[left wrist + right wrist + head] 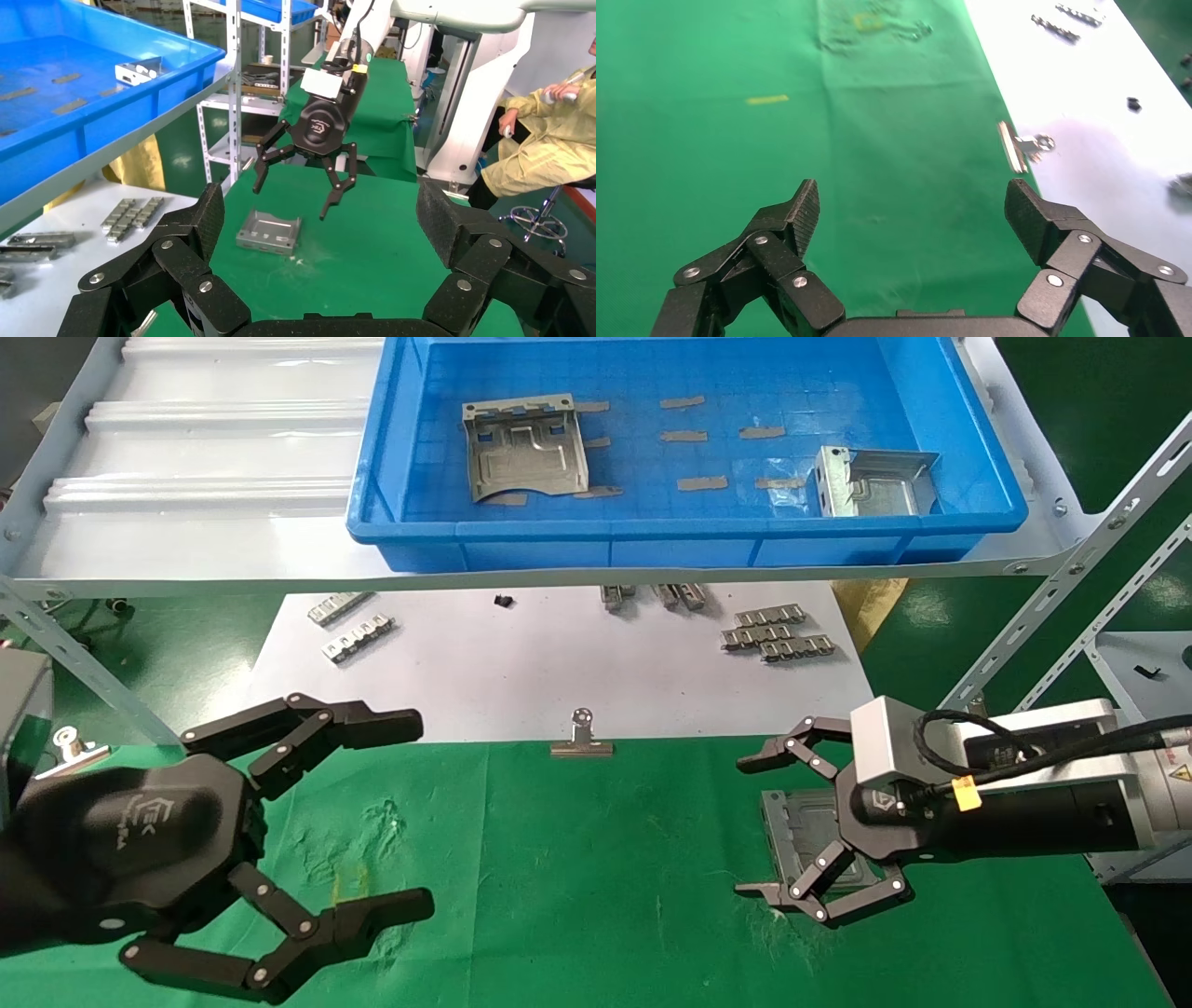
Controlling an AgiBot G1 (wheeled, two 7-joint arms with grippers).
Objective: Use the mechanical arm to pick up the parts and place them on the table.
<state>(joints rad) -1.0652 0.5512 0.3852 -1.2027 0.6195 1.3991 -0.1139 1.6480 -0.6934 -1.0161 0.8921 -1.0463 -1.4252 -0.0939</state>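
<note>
At the table's (577, 859) left near corner we see the left gripper (410, 812) hovering above the green cloth, its jaws spread wide apart with nothing between them; the arm behind it is cut off by the frame edge, and a small clip (70, 747) beside it is half hidden by the gripper body. Moving right, a silver binder clip (581, 740) sits at the middle of the far edge of the green cloth, where the cloth meets the white sheet (521, 663); on that sheet lie several small notched strips (775, 637), some partly hidden under the shelf rail. Above the sheet a blue bin (689, 537) rests on a raised shelf and holds 2 parts: 1 (527, 447) towards its left and 1 (871, 481) at its right near corner; the flat grey patches on the bin floor are hard to make out. Near the table's right edge a 3rd part (792, 831) lies flat on the cloth; the right gripper (759, 826) hangs just above it with jaws apart, clear of the plate as the left wrist view shows (270, 232), while in the head view the gripper body covers much of the plate. In the right wrist view the fingers (801, 210) frame only bare cloth.
</note>
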